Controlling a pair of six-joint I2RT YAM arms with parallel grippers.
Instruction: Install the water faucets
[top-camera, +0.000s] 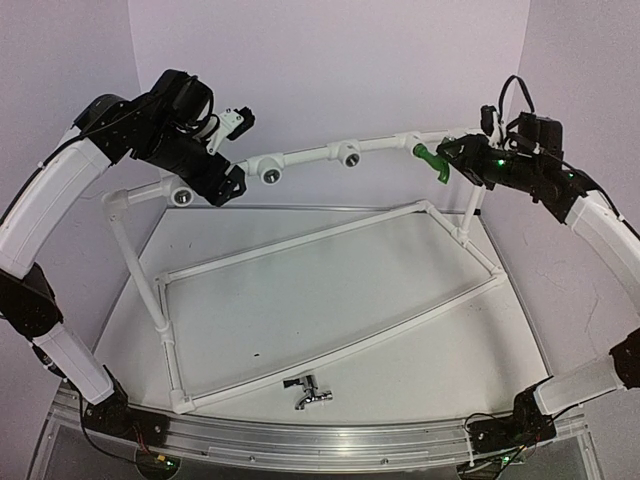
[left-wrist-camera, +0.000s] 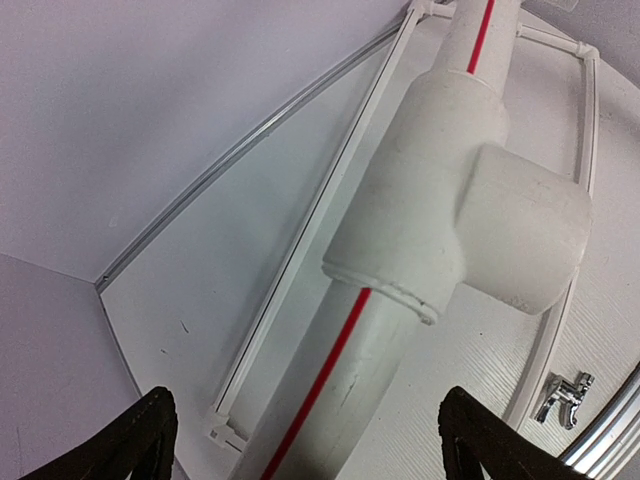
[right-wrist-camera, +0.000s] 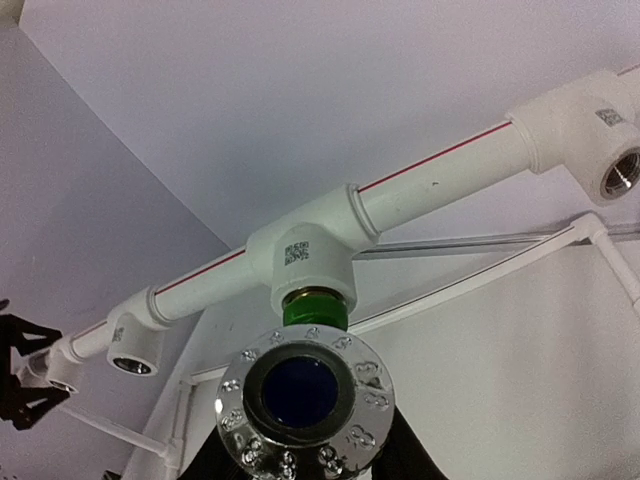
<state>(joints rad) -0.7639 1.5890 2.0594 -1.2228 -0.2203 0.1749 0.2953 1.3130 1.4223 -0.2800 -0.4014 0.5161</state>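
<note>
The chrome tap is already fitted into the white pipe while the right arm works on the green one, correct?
Not quite: the chrome tap lies loose on the table near the front edge, not in the white pipe, as the top view shows. The right gripper is indeed at the green tap on that pipe.

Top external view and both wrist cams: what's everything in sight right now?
green faucet: one, bright green, at the mouth of the second socket from the right on the raised rail
chrome faucet: one, shiny metal, lying on the table near the front, outside the frame
open sockets: four, white, along the raised rail
pipe frame: one, white, flat rectangle with posts carrying the rail
table: one, white
left claw: black, open, straddling the rail by the leftmost socket
right claw: black, shut on the green faucet
</note>
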